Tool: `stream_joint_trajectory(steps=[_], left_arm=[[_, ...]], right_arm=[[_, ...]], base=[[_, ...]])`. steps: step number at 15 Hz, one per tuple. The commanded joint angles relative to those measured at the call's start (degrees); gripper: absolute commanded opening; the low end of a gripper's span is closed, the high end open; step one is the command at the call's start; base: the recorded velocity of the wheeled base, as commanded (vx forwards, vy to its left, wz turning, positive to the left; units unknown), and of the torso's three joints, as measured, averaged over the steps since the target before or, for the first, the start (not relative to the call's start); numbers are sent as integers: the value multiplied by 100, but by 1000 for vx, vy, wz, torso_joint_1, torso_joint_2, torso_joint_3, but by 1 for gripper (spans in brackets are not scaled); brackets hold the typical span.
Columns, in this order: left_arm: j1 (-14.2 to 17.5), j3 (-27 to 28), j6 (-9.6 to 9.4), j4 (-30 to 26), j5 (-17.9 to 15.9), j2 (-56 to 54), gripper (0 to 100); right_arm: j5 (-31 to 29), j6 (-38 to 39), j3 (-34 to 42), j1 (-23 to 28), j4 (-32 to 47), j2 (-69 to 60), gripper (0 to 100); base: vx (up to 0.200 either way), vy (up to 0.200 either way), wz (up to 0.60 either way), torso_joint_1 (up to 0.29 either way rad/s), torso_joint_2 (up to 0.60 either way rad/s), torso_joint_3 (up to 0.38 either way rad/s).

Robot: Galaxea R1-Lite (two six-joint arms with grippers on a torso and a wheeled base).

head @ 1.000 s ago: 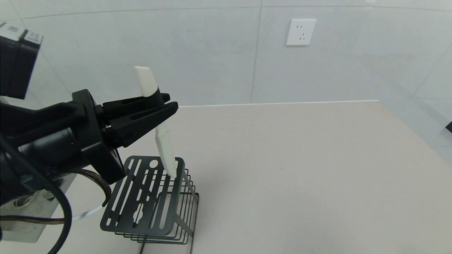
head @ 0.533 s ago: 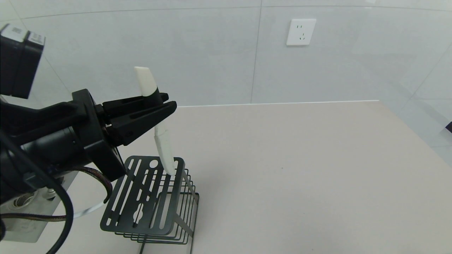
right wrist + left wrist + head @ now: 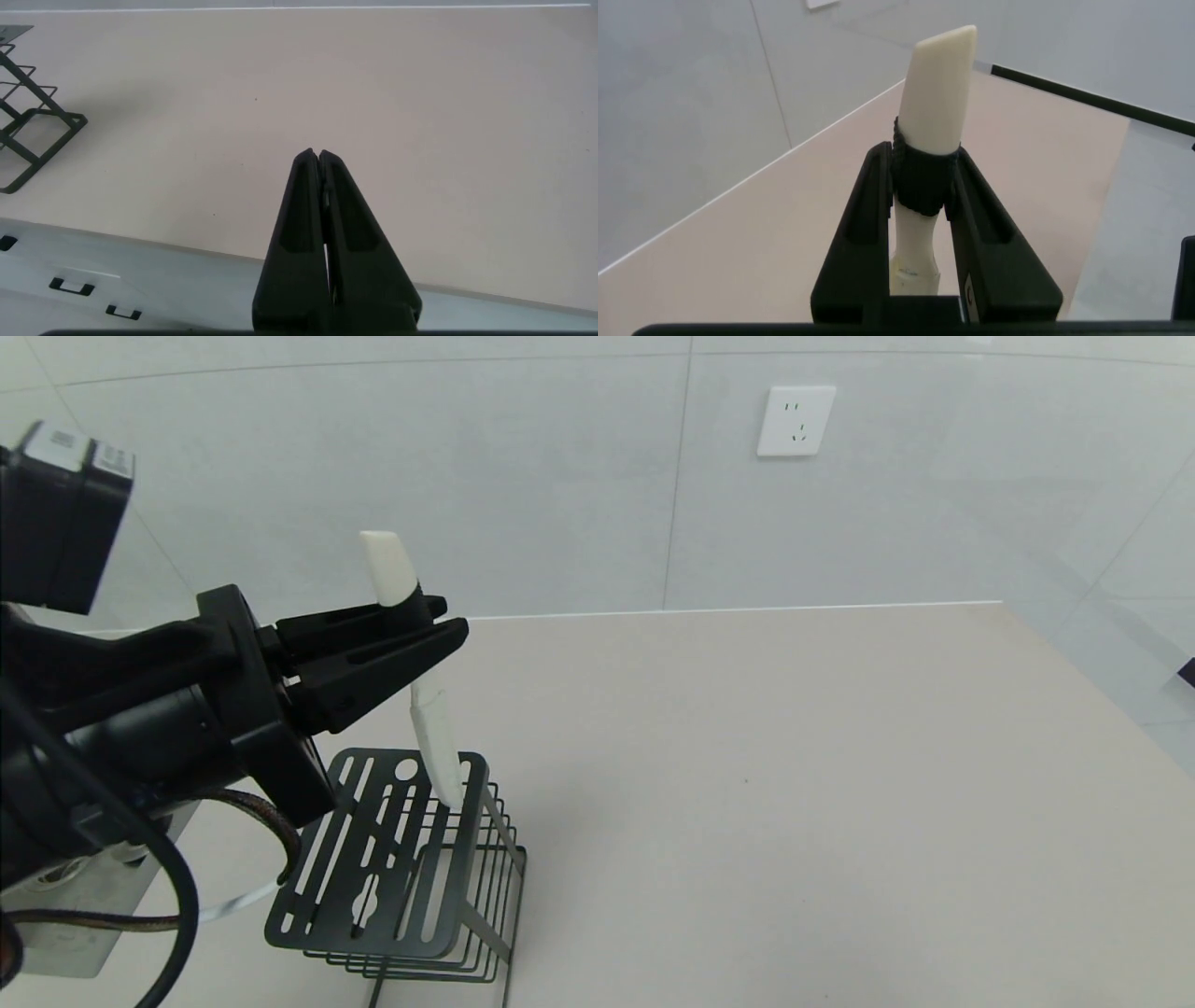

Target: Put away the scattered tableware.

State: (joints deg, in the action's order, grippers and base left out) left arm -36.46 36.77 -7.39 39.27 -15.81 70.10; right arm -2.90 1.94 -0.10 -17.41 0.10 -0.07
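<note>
Left gripper has dropped slightly since a second ago, so the white knife has its handle end lower in the upper left, with the blade tip barely shifted. The left arm comes in from the left edge, roughly level, fingers pointing right and pinching the knife at its dark collar. The knife is near upright, tip down at the far right corner of the slotted rack at lower left; contact unclear. Right gripper is pressed together, empty, above the beige counter.
</note>
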Motion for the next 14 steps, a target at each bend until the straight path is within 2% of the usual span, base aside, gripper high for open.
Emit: stream_joint_trajectory(steps=[1, 7, 14], left_arm=[[-1, -126, 0, 2, -10, -13, 0], [-1, -152, 9, 2, -18, 118, 0], [8, -460, 44, 2, -27, 127, 0]], right_arm=[[0, 0, 1, 1, -1, 7, 0], [0, 0, 1, 1, -1, 7, 0], [0, 0, 1, 1, -1, 7, 0]], base=[[0, 0, 0, 0, 0, 0], [0, 0, 0, 0, 0, 0], [0, 0, 0, 0, 0, 0]])
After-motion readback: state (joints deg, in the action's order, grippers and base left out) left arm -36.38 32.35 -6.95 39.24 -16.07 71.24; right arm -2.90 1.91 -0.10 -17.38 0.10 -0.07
